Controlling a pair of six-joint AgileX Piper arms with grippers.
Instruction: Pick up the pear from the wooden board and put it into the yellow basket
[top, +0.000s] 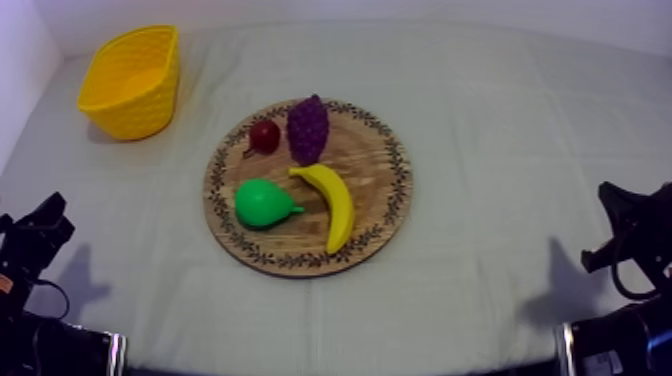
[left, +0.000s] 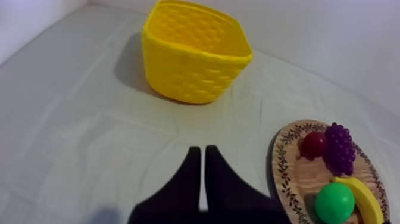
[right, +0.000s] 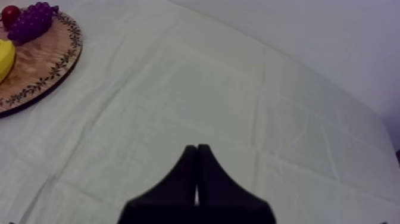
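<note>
Grey-white cloth-covered table (top: 500, 130) carries everything; round wooden board with a patterned rim (top: 392, 165) lies flat near the middle; yellow woven plastic basket (top: 130, 85) stands upright at the far left corner, mouth up, well apart from the board

Left gripper (left: 199, 154): black fingers pressed together into a narrow wedge, nothing held, hanging over bare cloth in front of the basket, left of the board; in the top view it sits low at the left edge

Right gripper (right: 196, 149): same, fingers closed on nothing, over bare cloth, board off to its side; low at the right edge in the top view

On the board: yellow curved toy banana (top: 335, 200) runs from the centre towards the near rim; purple bunch of toy grapes (top: 308, 128) at the far side; green toy pear (top: 262, 203) lies on its side on the near-left part, stem end pointing at the banana, just beside it, well clear of both grippers; small red fruit (top: 265, 135) at the far-left part, just beside the grapes
</note>
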